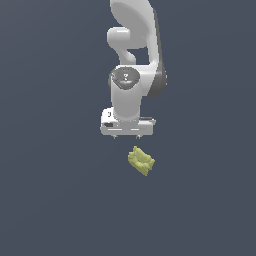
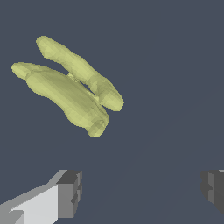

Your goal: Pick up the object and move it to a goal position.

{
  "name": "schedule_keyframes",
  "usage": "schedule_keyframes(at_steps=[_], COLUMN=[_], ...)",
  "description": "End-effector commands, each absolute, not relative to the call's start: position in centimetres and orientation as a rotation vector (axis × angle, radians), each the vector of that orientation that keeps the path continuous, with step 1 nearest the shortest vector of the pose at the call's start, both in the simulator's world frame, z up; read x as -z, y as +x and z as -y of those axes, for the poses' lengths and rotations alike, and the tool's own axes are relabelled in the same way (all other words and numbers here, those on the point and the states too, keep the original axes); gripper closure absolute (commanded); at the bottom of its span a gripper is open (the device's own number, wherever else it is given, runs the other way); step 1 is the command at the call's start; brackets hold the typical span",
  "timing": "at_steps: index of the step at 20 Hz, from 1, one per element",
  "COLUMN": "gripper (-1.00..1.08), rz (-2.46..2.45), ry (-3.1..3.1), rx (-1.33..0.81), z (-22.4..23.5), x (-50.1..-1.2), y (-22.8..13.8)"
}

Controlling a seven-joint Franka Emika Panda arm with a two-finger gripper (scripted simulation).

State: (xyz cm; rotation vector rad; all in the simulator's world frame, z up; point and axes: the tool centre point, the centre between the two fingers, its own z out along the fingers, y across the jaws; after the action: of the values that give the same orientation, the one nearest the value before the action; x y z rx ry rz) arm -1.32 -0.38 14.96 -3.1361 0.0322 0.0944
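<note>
The surface [image 1: 55,200] is one flat, unbroken slate blue-grey that fills the exterior view from edge to edge. It carries no seam, no pattern and no visible border, and I can make out no walls or room beyond it; the same dull colour runs behind everything in the wrist view too.

The white arm [image 1: 134,45] comes down from the top centre of the exterior view, its rounded joints stacked one over another, and ends in a wide white gripper [image 1: 127,136] sitting a little above the middle of the frame. Its two short fingertips barely show under the body here. In the wrist view the grey fingers [image 2: 69,193] stand far apart, one at the lower left and one at the lower right edge of the picture, with only bare surface between them, so the jaws are spread wide and grip nothing.

The object [image 1: 141,160] lies just below the gripper and slightly toward the exterior view's right, near the centre of that frame, clear of the fingertips. It is a small yellow-green lump, narrower than the gripper. In the wrist view the object [image 2: 70,89] fills the upper left of the picture and looks like a few elongated lobes lying side by side on a slant.
</note>
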Motion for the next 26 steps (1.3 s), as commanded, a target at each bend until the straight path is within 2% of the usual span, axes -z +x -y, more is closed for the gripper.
schedule_keyframes(at_steps=[1,17,26], gripper=[-0.92,-0.92,-0.92], rz=[-0.032,-0.005,0.181], ry=[-3.136,-3.129,-3.126], rx=[-0.094,-0.114,-0.101], z=[0.4,0.5,-0.3], x=[-15.0,-14.2,-14.1], y=[-1.3,-1.6,-0.5])
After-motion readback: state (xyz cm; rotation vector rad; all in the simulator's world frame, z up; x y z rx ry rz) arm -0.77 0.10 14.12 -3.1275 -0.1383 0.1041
